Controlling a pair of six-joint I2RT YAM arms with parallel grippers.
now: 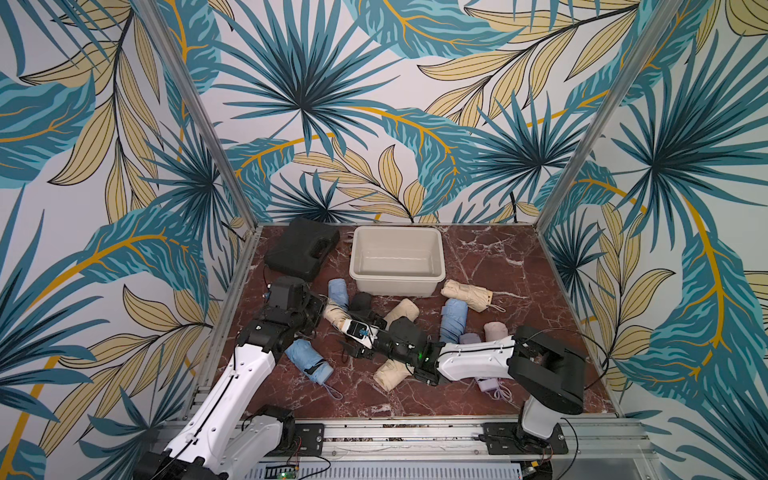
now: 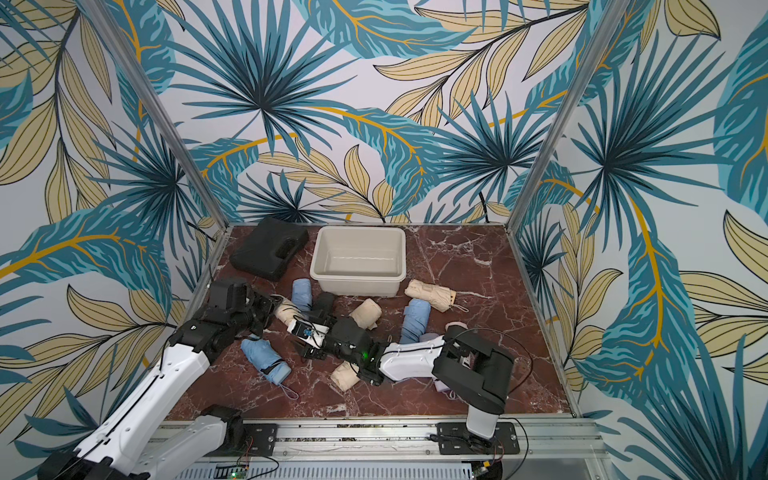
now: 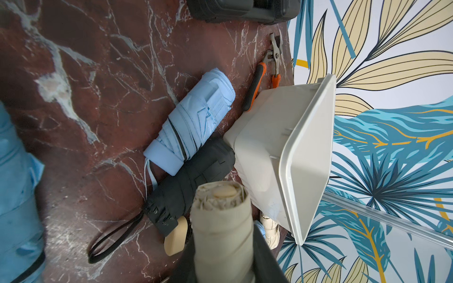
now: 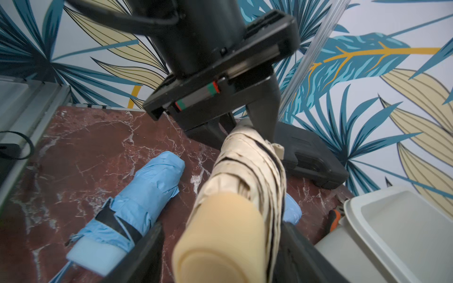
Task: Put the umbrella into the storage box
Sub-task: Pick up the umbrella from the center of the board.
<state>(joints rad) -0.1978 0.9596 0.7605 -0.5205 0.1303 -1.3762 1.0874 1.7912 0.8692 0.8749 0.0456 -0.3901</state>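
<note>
Mid-table, near off-white plastic storage box (image 1: pixel 395 286): beige folded umbrella (image 4: pixel 247 166), held lengthwise between grippers; left gripper (image 4: pixel 242 125) clamped on cap end, right gripper (image 4: pixel 220 235) straddling handle, closure unclear.

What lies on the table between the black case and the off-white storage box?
A pair of orange-handled pliers lies in the gap between the black case and the storage box; the left wrist view shows it clearly.

Smooth plastic storage box (image 1: pixel 395 284) — creased cloth umbrella (image 4: pixel 245 171) — glossy marbled table (image 1: pixel 498 266)
</note>
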